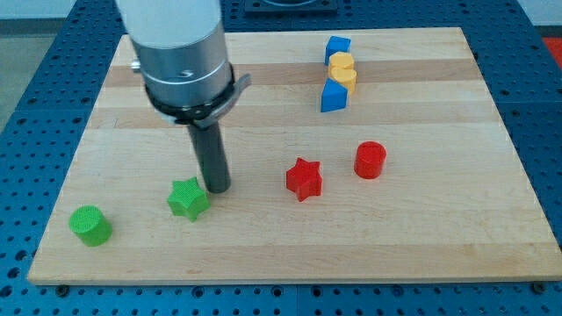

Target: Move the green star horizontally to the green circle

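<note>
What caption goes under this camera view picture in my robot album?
My tip beside the green star block, green circle block waiting at the view's left on the wooden board.

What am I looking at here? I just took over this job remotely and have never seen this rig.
One camera looks down at a wooden board on a blue perforated table. The big grey cylinder is a robot arm ending in a dark rod; nothing is held, it only pushes. My tip sits just at the view's right of the green star. The green circle lies farther to the view's left. Also there: a red star, a red cylinder, and near the top two blue blocks with two yellow ones between.
</note>
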`<move>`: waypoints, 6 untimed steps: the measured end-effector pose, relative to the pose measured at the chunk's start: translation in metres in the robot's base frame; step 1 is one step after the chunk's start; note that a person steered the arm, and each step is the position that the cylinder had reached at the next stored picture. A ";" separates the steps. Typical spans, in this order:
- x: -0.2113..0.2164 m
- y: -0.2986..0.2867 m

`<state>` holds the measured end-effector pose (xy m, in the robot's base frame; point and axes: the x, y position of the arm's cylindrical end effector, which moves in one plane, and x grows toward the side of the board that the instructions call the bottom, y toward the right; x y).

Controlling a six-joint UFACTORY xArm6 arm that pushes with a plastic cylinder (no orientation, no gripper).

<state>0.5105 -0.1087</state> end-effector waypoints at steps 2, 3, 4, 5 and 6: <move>0.013 -0.034; 0.008 -0.029; 0.014 -0.043; 0.006 -0.002; 0.014 0.045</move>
